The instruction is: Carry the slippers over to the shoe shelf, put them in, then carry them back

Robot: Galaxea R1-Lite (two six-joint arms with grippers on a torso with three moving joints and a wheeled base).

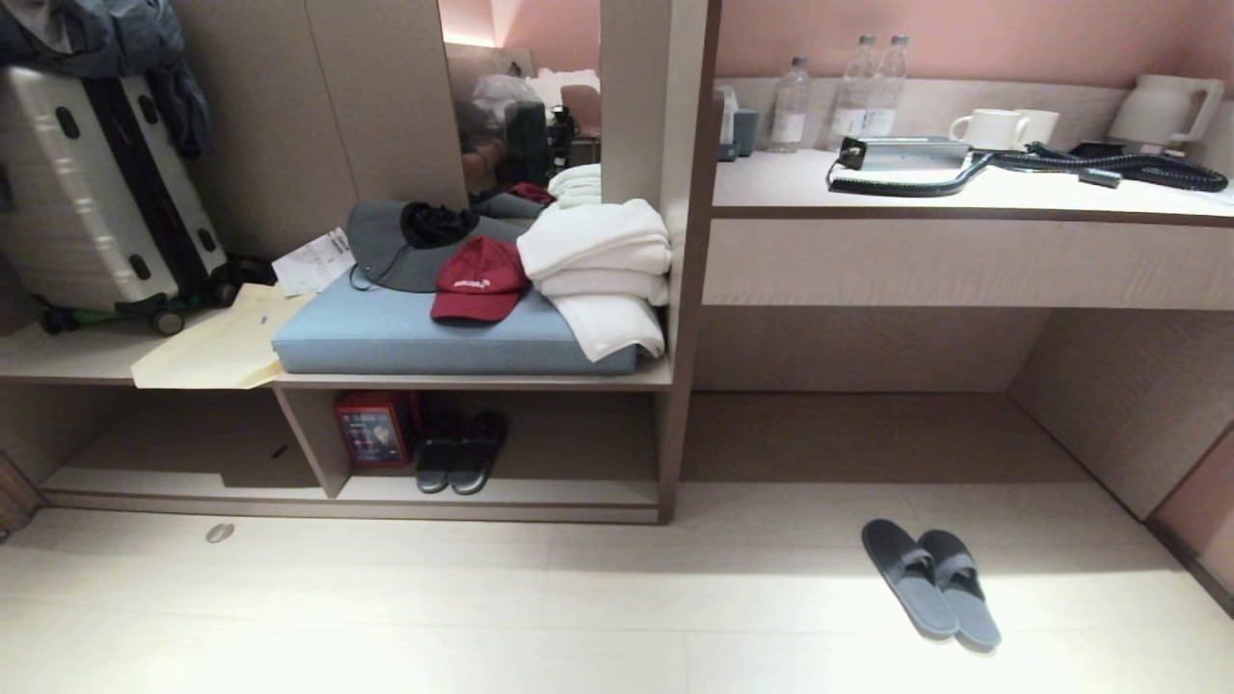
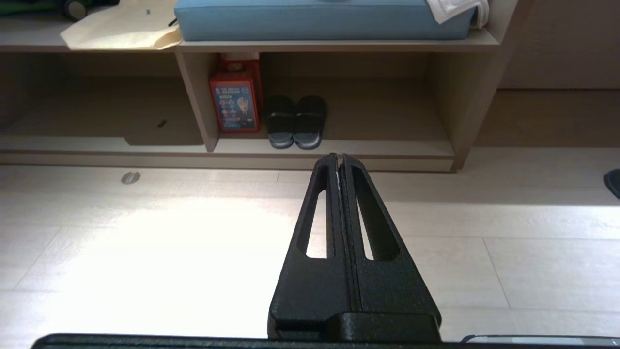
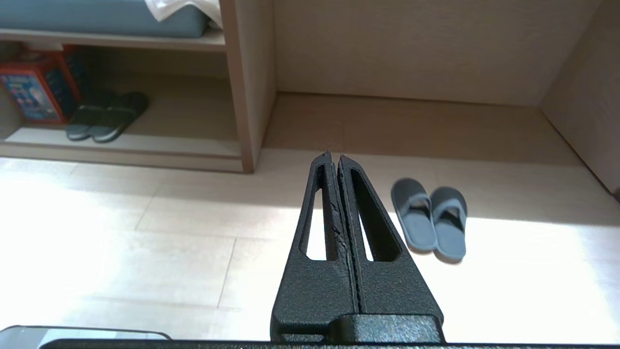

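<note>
The grey-blue slippers (image 1: 930,583) lie side by side on the pale floor, in front of the open space under the desk, to the right of the shoe shelf (image 1: 313,443). The right wrist view shows the slippers (image 3: 431,220) a little beyond and beside my right gripper (image 3: 334,156), which is shut and holds nothing. My left gripper (image 2: 337,157) is also shut and empty, hanging above the floor and pointing at the shoe shelf (image 2: 198,97). Neither arm shows in the head view.
A black pair of slides (image 1: 461,453) and a red box (image 1: 376,429) sit in the shelf's right compartment. On top lie a blue cushion (image 1: 405,337), red cap, towels and a suitcase (image 1: 96,193). The desk counter (image 1: 964,260) holds bottles, cups and cables.
</note>
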